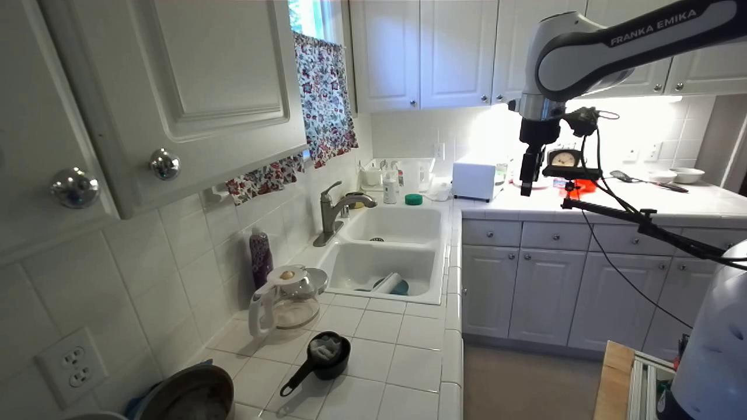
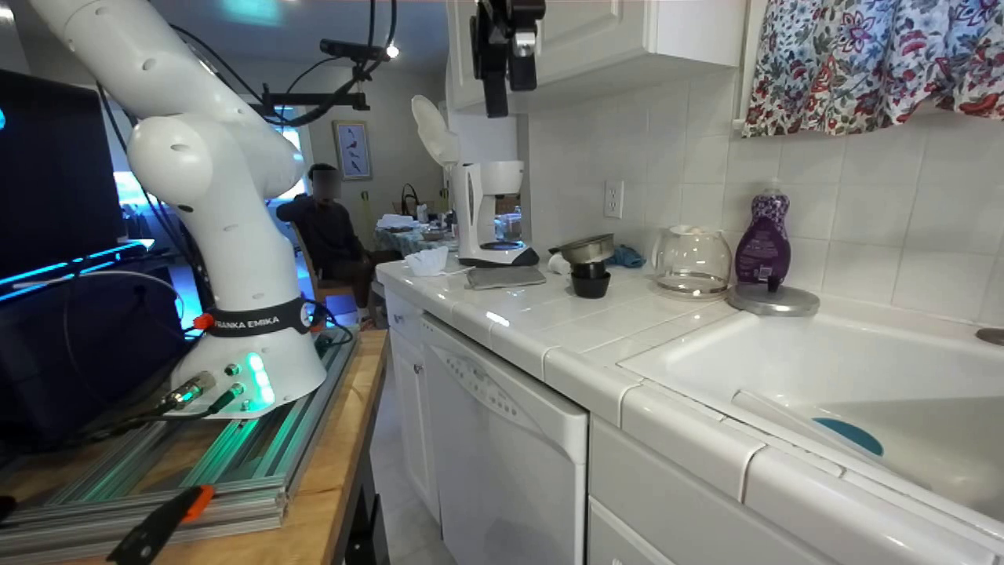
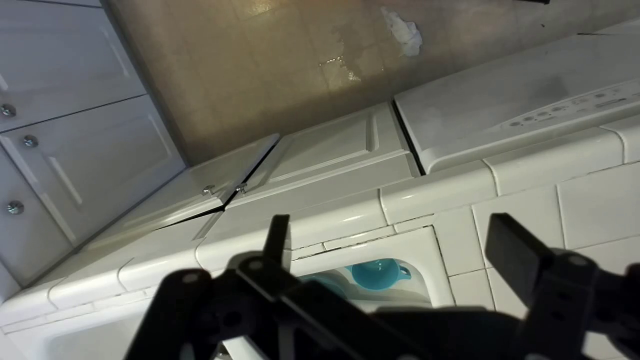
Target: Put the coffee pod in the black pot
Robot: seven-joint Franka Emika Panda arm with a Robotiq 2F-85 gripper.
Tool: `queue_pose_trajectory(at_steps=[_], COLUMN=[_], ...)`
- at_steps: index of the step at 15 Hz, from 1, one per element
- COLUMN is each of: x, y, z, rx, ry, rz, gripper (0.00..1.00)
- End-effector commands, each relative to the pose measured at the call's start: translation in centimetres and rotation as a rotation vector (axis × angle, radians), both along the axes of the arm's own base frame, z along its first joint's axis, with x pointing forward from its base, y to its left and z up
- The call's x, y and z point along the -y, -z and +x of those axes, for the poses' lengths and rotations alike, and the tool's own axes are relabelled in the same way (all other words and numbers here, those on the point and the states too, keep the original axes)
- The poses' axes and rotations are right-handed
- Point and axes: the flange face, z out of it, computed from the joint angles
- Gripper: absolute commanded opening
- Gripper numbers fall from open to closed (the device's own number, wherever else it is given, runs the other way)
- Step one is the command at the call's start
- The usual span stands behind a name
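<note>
The black pot stands upright on the tiled counter in an exterior view, its straight handle pointing towards the lower left. It also shows, small, in an exterior view. A pale, crumpled-looking thing lies inside the pot; I cannot tell whether it is the coffee pod. I make out no coffee pod elsewhere. My gripper is high in the air, far from the pot, and also shows in an exterior view. In the wrist view my gripper is open and empty, above the sink corner. The pot is out of the wrist view.
A glass carafe stands between the pot and the sink, near a purple bottle. A wider grey-rimmed pan lies beyond the pot's handle. A blue cup lies in the sink. The faucet juts over it.
</note>
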Motion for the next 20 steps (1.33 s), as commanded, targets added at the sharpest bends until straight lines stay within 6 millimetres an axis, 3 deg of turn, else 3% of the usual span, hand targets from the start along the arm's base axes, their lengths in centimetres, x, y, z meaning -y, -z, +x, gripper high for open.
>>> queue_pose_trajectory(at_steps=[1,5,8,16,20], x=[0.0,0.0,-1.2,-10.0,-16.4], y=[-0.1,-0.1,0.4,5.1,7.7], z=[0.0,0.0,1.4,8.1,9.7], rx=[-0.001,-0.001,0.010,-0.049,-0.081], ry=[0.000,0.000,-0.132,-0.594,-0.817], rz=[0.000,0.000,-0.001,0.011,0.008], gripper=[1.00,1.00,1.00,1.00,1.00])
